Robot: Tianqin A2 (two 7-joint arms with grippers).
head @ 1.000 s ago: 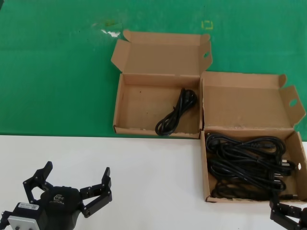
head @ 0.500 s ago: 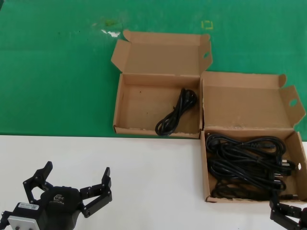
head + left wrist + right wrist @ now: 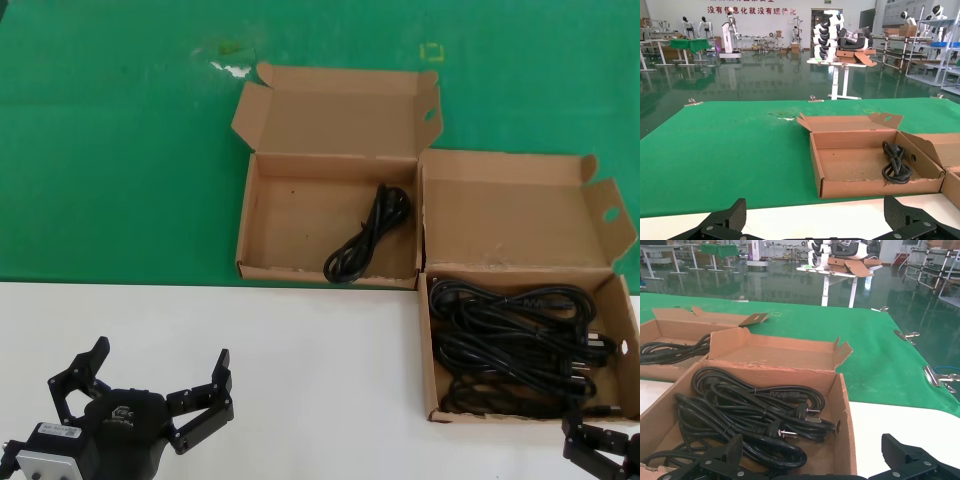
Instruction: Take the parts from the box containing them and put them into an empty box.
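My left gripper [image 3: 140, 390] waits spread apart at 7 o'clock; my right gripper [image 3: 810, 452], apart, waits just in front of the full box at 5 o'clock, seen clearly only from its wrist.

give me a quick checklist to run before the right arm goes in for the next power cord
1. Right gripper fingers open: ok, wrist view shows them spread.
2. It sits by the full box's near rim: ok.
3. Power cords left to pick: ok, a tangled pile.
4. One cord separable from the pile: cannot tell.
5. Receiving box lid open, room inside: ok, only one cord lies there.
6. Left gripper out of the way: ok, open over the white table.
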